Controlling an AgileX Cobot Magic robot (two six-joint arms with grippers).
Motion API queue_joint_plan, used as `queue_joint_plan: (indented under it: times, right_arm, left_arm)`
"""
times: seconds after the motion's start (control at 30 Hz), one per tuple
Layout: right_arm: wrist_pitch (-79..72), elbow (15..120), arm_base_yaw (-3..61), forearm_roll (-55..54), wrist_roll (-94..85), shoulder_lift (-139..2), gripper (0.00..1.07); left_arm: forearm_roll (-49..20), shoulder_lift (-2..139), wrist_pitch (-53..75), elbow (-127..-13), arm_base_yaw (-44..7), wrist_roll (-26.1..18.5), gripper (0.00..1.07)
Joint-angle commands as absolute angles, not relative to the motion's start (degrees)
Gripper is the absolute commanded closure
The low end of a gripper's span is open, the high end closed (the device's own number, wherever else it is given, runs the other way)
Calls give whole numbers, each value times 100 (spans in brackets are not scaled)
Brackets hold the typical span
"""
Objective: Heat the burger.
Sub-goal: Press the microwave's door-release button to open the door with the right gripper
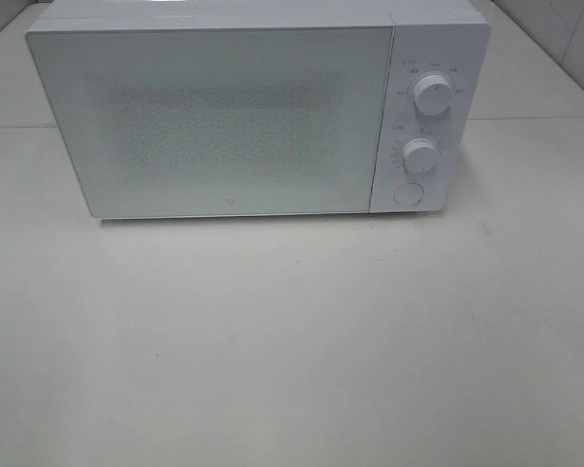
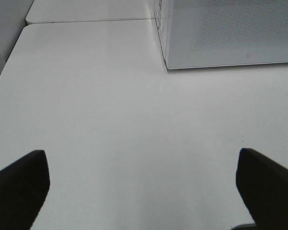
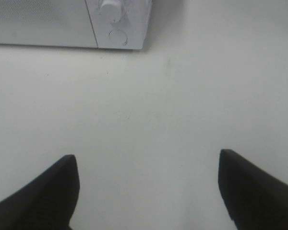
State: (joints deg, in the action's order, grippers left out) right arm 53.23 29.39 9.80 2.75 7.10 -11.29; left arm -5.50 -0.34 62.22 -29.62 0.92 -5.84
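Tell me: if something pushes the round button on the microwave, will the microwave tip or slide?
The microwave is wide and low, so it probably will not tip. The table looks smooth, so it may slide back slightly. The round button sits low, which likely limits tilting.

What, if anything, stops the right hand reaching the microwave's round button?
Probably nothing, so likely yes: the right hand is open and empty, and only bare table lies between it and the round button at the lower front corner of the closed microwave.
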Motion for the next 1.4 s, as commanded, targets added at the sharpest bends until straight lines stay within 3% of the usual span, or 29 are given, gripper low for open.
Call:
queue_joint_plan:
  times: [0.03, 0.37, 1.17, 1.4]
  right_arm:
    - [5414, 2899, 756, 292, 693, -705, 31]
    - [5500, 2813, 682, 304, 682, 189, 31]
    - [5483, 2859, 682, 304, 682, 172, 31]
    - [4853, 3031, 682, 321, 665, -544, 31]
  left_arm:
    - [-573, -52, 6136, -2962, 103, -596, 9]
    - [-573, -52, 6136, -2962, 103, -596, 9]
    - [-573, -52, 6136, -2962, 103, -596, 9]
    - [-573, -52, 6136, -2962, 103, -596, 9]
